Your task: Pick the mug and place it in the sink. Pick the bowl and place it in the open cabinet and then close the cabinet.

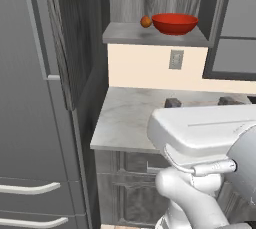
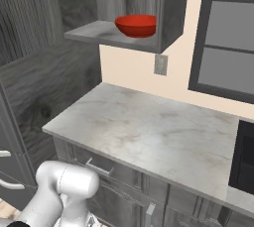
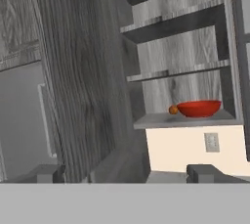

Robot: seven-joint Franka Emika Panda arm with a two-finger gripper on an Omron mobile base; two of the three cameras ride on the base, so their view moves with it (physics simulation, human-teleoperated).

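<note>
Bowl (image 3: 198,108) on open cabinet (image 3: 185,119) shelf (ball (image 3: 173,110) beside); hand (image 3: 126,173) fingers apart.

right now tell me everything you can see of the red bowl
The red bowl is glossy, shallow and round, sitting upright and apparently empty on the lowest shelf of the open wall cabinet. A small orange ball lies close beside it; whether they touch is unclear. Nothing grips it, and the cabinet door stands open.
</note>
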